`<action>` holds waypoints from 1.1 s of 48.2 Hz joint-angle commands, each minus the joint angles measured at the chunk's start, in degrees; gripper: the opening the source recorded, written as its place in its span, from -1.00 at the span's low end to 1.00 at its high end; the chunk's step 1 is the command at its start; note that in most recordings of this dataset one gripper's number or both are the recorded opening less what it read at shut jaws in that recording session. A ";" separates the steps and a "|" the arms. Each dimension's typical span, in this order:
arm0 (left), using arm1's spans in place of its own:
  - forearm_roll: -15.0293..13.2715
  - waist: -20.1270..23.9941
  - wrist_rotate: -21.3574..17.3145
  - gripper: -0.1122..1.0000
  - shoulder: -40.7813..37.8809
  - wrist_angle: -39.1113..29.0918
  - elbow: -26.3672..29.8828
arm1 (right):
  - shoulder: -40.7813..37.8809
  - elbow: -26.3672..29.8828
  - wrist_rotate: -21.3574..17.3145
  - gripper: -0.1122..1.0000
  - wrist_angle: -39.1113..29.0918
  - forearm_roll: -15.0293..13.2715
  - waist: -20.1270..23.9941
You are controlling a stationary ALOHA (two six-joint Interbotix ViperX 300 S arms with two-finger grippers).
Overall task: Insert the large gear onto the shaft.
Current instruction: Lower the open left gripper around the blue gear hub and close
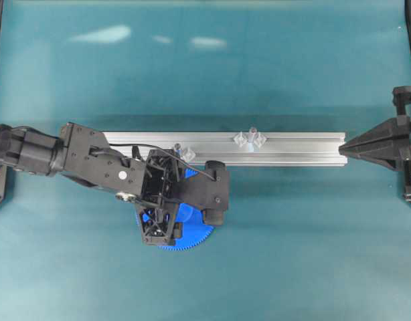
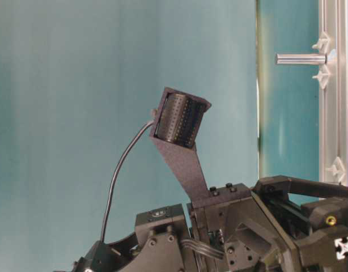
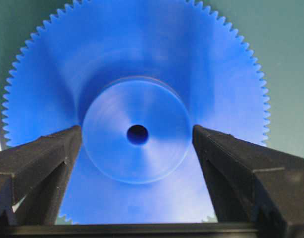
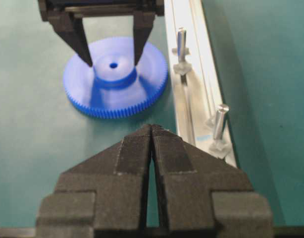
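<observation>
The large gear (image 4: 115,94), a bright-blue toothed disc, lies flat on the teal table beside the rail. My left gripper (image 4: 112,63) hangs over it, open, with one finger on either side of the raised hub (image 3: 137,148) and its centre hole; neither finger grips the hub. The shaft (image 1: 252,134), a short silver pin between two diamond mounts, stands on the aluminium rail (image 1: 299,148); it also shows in the table-level view as the shaft (image 2: 301,58). My right gripper (image 4: 151,128) is shut on nothing, at the rail's right end (image 1: 344,148).
A second silver pin (image 4: 181,42) stands on the rail close to the gear and my left arm (image 1: 92,160). The rail runs left to right across the table's middle. Black frame posts stand at the table's side edges.
</observation>
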State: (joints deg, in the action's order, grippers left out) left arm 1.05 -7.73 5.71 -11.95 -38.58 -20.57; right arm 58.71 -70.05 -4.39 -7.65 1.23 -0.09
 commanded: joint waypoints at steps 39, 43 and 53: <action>0.18 -0.09 1.85 0.91 -1.14 1.32 0.88 | -0.35 0.53 -0.62 -0.66 0.44 0.09 -0.09; 0.09 0.00 1.93 0.91 -1.32 1.49 0.88 | -0.26 0.53 -0.62 -0.66 0.44 0.09 -0.09; 0.18 0.00 1.93 0.91 -1.67 1.41 0.79 | 0.09 0.53 -0.62 -0.66 0.26 0.09 -0.09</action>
State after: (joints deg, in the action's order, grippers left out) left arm 1.05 -7.73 7.56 -14.06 -37.62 -20.48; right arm 58.97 -70.14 -4.39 -7.65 1.23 -0.09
